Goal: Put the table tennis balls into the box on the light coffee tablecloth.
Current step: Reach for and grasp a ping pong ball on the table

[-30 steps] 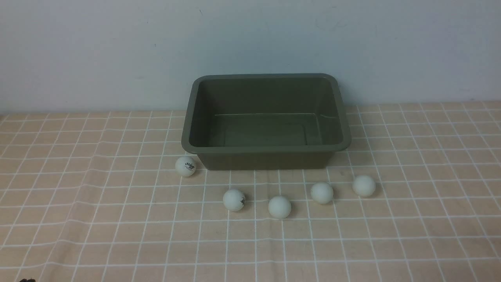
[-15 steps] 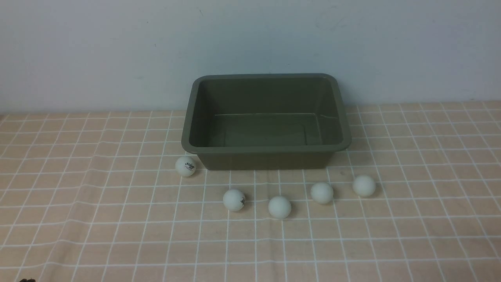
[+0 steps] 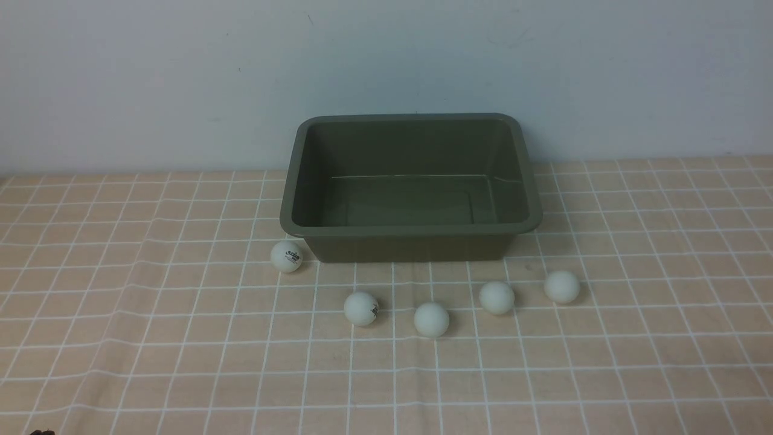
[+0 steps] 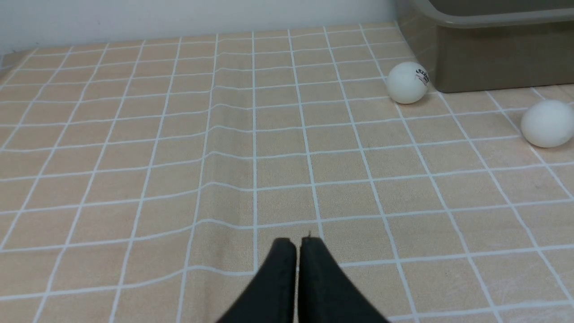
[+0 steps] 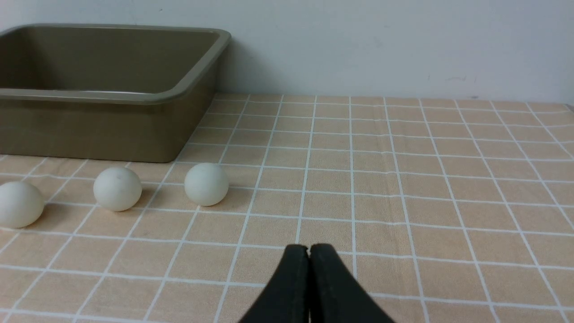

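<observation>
Five white balls (image 3: 431,320) are spread from seven to four o'clock around the green box (image 3: 410,248); both arms' jaws are closed, empty.

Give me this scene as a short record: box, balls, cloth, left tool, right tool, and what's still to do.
box: olive-green tub, upright on the cloth, no balls inside
balls: five white, all outside the tub; leftmost, second, middle, fourth, rightmost
logos: dark print on leftmost and second
cloth: light beige with white grid lines, slightly wrinkled
left tool: shut, holding nothing
right tool: shut, holding nothing
to do: all five balls into the tub
</observation>
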